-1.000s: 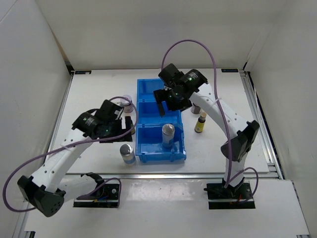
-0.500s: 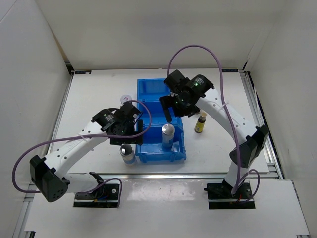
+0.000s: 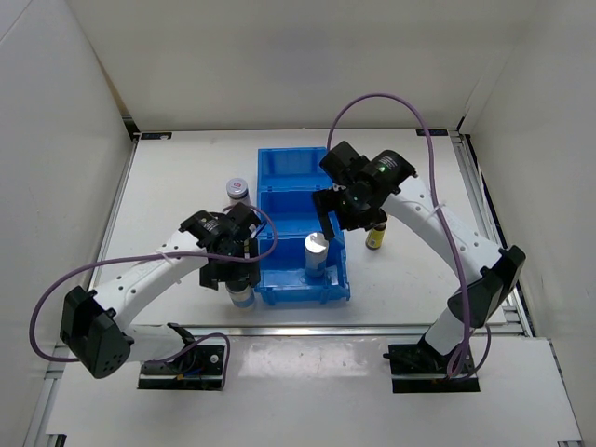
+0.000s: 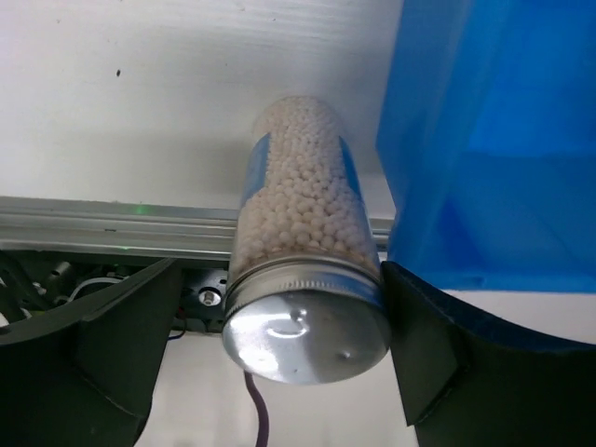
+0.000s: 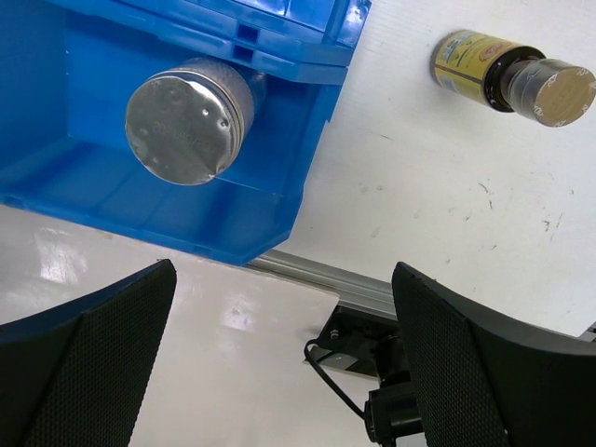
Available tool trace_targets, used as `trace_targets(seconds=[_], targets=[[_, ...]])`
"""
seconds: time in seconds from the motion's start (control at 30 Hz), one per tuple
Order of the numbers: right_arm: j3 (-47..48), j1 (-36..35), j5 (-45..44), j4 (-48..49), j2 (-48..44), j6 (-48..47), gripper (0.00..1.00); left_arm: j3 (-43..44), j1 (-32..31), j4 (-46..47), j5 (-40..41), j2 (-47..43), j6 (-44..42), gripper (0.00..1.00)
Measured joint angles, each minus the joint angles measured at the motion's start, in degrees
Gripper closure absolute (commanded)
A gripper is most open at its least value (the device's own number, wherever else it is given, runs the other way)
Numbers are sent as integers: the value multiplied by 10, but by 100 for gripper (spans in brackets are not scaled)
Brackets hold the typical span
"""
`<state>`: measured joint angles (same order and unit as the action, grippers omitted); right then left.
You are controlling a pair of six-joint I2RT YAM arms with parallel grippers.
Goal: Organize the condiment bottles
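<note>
tight spot: the cylinder (image 4: 303, 214) stands on the bench (image 3: 186, 177) just beside the bin (image 3: 279, 168)'s left wall, close to the front rail. the left arm (image 3: 154, 270) stretches low across to it, left jaws apart, one finger on each side of the silver lid. it has a blue label band, no words readable. the right arm (image 3: 438, 223) arches high, right jaws wide apart and empty over the bin's near right corner. a second cylinder (image 5: 186, 121) stands in the near compartment. the yellow bottle (image 5: 484, 74) sits on open bench to the right, its label print too small to read.
</note>
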<state>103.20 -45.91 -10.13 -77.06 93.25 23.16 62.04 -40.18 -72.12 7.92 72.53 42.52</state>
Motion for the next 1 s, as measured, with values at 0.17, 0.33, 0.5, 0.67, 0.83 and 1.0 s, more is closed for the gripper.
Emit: trace_targets(seconds=[0.17, 0.33, 0.5, 0.67, 0.83, 1.0], targets=[[-4, 0, 0, 2, -7, 4, 0, -14, 9, 5, -5, -4, 6, 22], [-20, 0, 0, 1, -21, 7, 0, -20, 9, 4, -7, -15, 8, 51], [-29, 0, 0, 0, -31, 9, 0, -15, 10, -23, -2, -38, 10, 70], [-40, 0, 0, 1, -44, 14, 0, 99, 3, -67, 22, -35, 17, 83], [-63, 0, -3, 1, -61, 19, 0, 285, -15, -73, 60, 0, 22, 89], [-71, 0, -8, 0, -72, 21, 0, 431, -35, -57, 64, 55, 22, 89]])
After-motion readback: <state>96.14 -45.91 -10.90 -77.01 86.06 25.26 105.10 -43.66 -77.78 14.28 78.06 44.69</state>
